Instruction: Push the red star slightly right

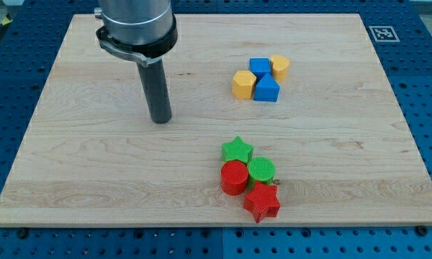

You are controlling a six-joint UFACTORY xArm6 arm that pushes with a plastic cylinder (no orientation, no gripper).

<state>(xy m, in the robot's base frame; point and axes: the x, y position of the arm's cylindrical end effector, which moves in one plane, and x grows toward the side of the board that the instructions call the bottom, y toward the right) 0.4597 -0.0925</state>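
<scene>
Camera view: my tip is a bare rod with no jaws, well apart from the red star, which touches the red cylinder and green cylinder. Judging by this, the push is not yet begun.

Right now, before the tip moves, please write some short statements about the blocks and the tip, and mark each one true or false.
1. My tip touches the red star. False: it stands apart, up and to the view's left of it.
2. The red star is the block nearest the view's bottom. True.
3. The green star lies above the red cylinder in the view. True.
4. The two blue blocks sit beside the red star. False: they are in the upper group with the two yellow blocks.
5. The green cylinder lies just above the red star. True.
6. The board holds only four blocks. False: eight.
</scene>
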